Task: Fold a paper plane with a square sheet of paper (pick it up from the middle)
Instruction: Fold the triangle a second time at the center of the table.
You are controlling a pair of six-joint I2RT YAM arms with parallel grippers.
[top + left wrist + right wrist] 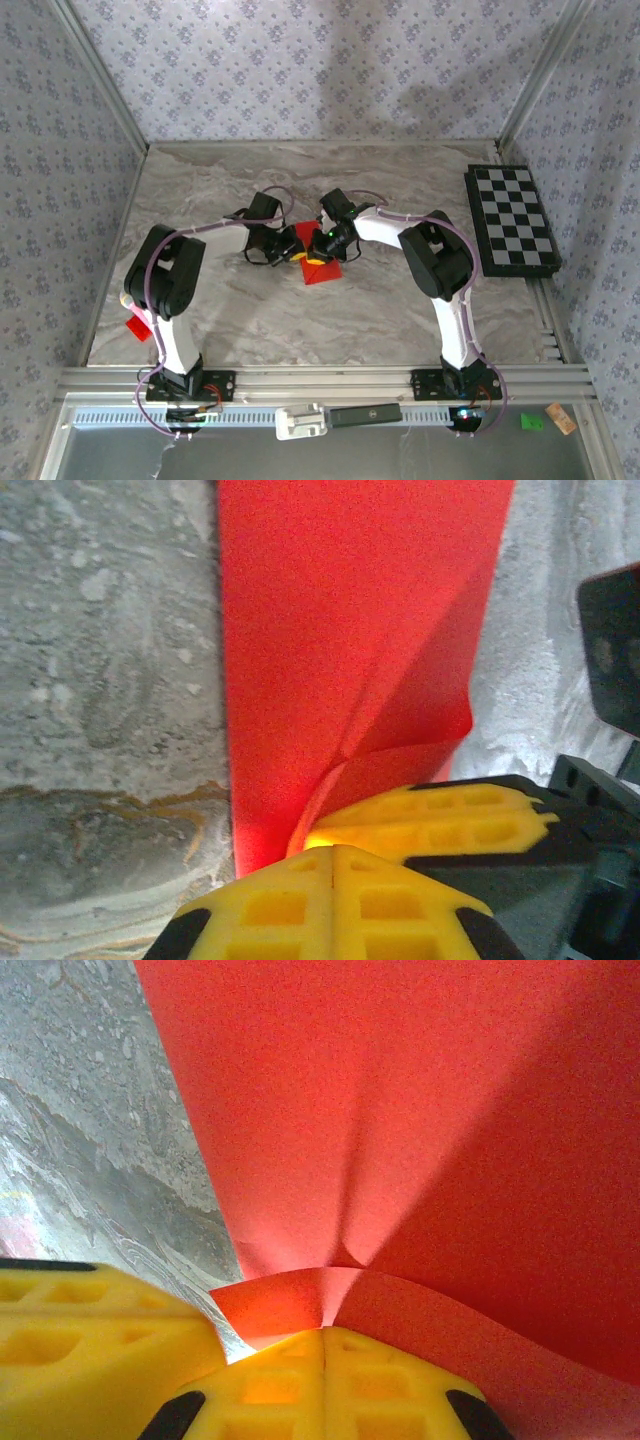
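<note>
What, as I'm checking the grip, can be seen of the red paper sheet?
The square sheet of paper is thin, plain, bright red, lying mid-table on the marbled top. The left gripper and right gripper, side by side, are both shut, only the right one on a raised lip of it; creases fan out from that pinch.

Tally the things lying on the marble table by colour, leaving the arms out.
Red: 2 (square sheet of paper, small scrap by the left arm)
Black-and-white: 1 (chequered board)
Pink and cream: 1 (thing by the left arm)
Total: 4
</note>
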